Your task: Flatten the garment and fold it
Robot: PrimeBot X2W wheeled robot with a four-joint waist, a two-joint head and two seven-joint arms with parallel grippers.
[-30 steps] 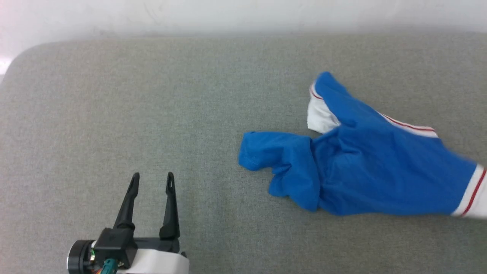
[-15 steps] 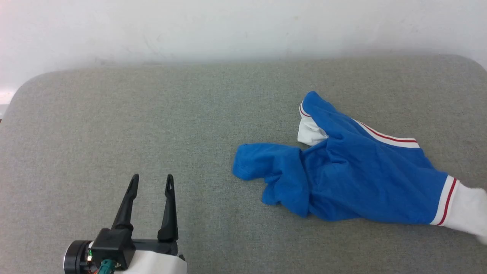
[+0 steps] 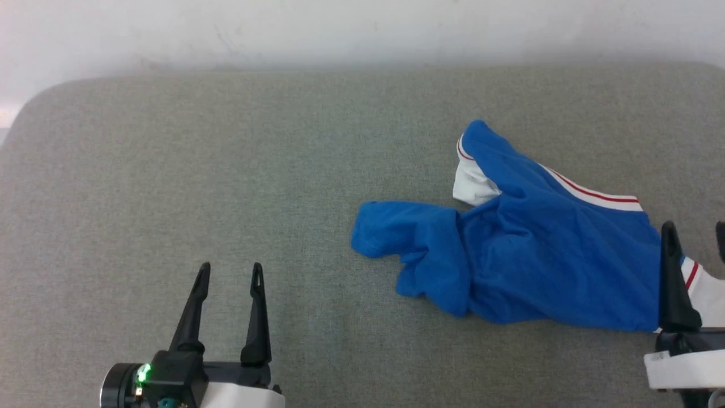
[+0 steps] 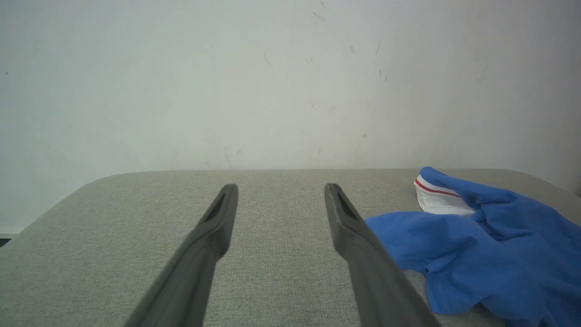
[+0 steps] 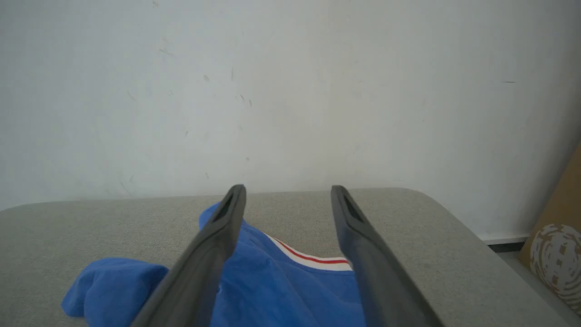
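Right end effector (image 3: 694,226) arrived (one garment (image 3: 532,255)).

The T-shirt (image 3: 538,266) is soft, matt knit cloth, bright blue with white bands and thin red stripes, and it lies in loose creases on a tabletop (image 3: 226,170) covered in grey woven fabric with a fine, slightly rough grain. The left pincer (image 3: 231,266) and the right pincer (image 3: 695,226) look like smooth dark plastic with a dull sheen, and the wrist casing (image 3: 238,396) behind the left one is white, smooth plastic. The wall (image 3: 340,28) is matt white paint with small scuffs, and beside it stands a brown cardboard sheet (image 5: 558,236) with a pale printed pattern.
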